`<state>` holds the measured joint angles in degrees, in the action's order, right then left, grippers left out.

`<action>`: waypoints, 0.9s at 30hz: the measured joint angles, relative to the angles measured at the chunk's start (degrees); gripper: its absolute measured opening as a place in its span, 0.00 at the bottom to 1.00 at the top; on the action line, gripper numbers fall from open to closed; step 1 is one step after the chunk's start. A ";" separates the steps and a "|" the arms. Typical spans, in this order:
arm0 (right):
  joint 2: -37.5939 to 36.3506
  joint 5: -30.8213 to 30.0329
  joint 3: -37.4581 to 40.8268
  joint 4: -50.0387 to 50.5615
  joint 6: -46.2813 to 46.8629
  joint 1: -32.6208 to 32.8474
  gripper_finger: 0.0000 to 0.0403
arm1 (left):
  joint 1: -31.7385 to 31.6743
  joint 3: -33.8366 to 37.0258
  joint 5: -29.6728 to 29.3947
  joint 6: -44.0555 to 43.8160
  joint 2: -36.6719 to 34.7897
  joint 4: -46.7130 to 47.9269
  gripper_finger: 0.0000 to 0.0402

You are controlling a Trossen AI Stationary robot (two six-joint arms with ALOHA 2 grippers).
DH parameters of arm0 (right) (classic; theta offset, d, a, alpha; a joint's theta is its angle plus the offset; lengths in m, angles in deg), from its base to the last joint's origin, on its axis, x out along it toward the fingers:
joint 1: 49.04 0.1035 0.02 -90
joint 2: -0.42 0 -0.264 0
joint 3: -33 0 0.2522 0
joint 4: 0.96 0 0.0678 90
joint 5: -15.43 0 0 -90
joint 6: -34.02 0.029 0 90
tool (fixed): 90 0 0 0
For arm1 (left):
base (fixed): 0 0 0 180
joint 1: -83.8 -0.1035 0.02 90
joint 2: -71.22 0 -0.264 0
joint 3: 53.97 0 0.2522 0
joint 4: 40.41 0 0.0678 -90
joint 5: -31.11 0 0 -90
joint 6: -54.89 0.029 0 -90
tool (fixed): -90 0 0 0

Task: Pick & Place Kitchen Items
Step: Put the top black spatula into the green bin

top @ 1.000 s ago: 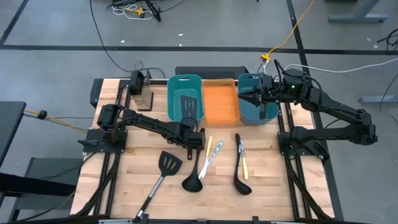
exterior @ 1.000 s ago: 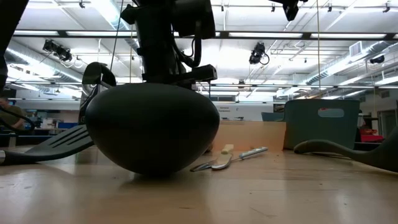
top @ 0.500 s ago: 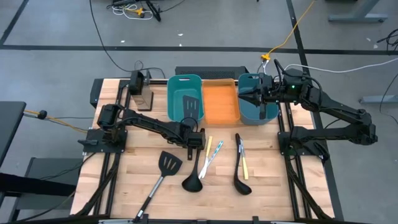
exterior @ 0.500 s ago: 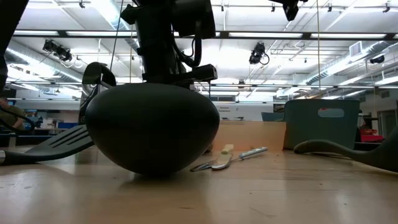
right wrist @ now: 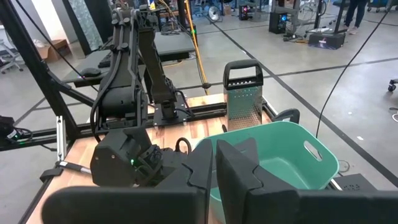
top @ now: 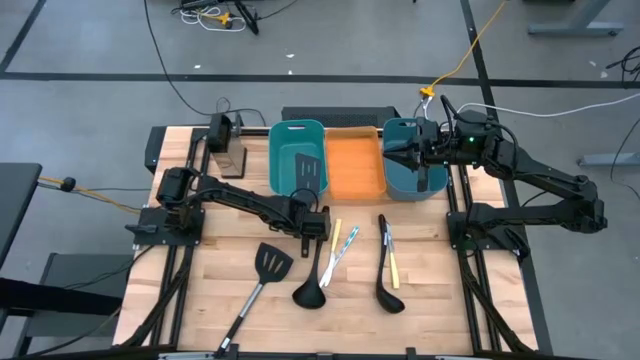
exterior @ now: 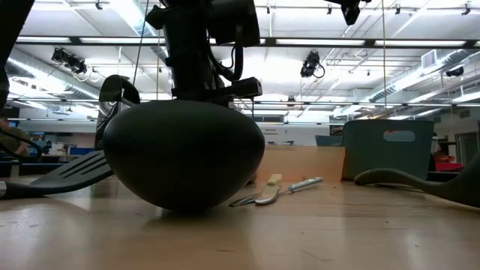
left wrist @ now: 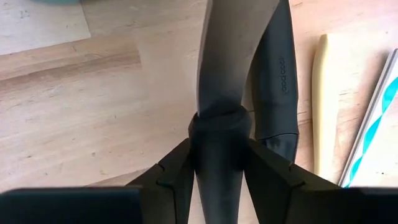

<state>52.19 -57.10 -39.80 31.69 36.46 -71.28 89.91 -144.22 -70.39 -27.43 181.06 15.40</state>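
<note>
Centrally in the high view, the left gripper [top: 318, 226] is lowered onto the handle of a black spatula, beside a black ladle [top: 312, 280], whose bowl lies toward the lower middle of the frame. In the left wrist view the spatula's handle [left wrist: 219, 118] is seen between the two dark fingers [left wrist: 177, 171], not yet gripped, while the ladle rests on the wooden table [top: 450, 300].

A black slotted spatula [top: 262, 278] is laid at the lower left of the ladle, and a second ladle [top: 386, 272] lies to the right, with a yellow stick [top: 393, 262] just beside its handle. Two thin sticks, one yellow [top: 333, 242] and one white with teal [top: 346, 244], are placed just right of the first ladle's handle.

Along the upper middle, a teal bin [top: 298, 155] containing the first spatula's blade, an orange bin [top: 355, 165] and a darker teal bin [top: 408, 160] are set side by side. The right gripper [top: 400, 152] is positioned over the darker bin, its fingers [right wrist: 239, 162] pressed nearly together with nothing seen between them.
</note>
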 joint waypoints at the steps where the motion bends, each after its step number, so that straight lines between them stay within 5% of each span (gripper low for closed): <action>1: 0.00 0.00 0.00 0.00 0.00 0.00 0.07 | 0.00 0.00 0.13 0.00 0.00 0.02 0.33; 15: 0.00 0.00 0.00 -0.02 -0.04 0.00 0.07 | -0.98 -5.79 1.87 3.85 0.00 3.44 0.32; 27: 0.00 -0.02 0.00 -0.02 -1.22 0.00 0.07 | -1.34 -10.50 -2.23 5.43 0.00 10.61 0.31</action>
<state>52.19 -57.11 -39.80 31.67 35.24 -71.28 88.57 -154.72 -72.62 -22.00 181.06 26.01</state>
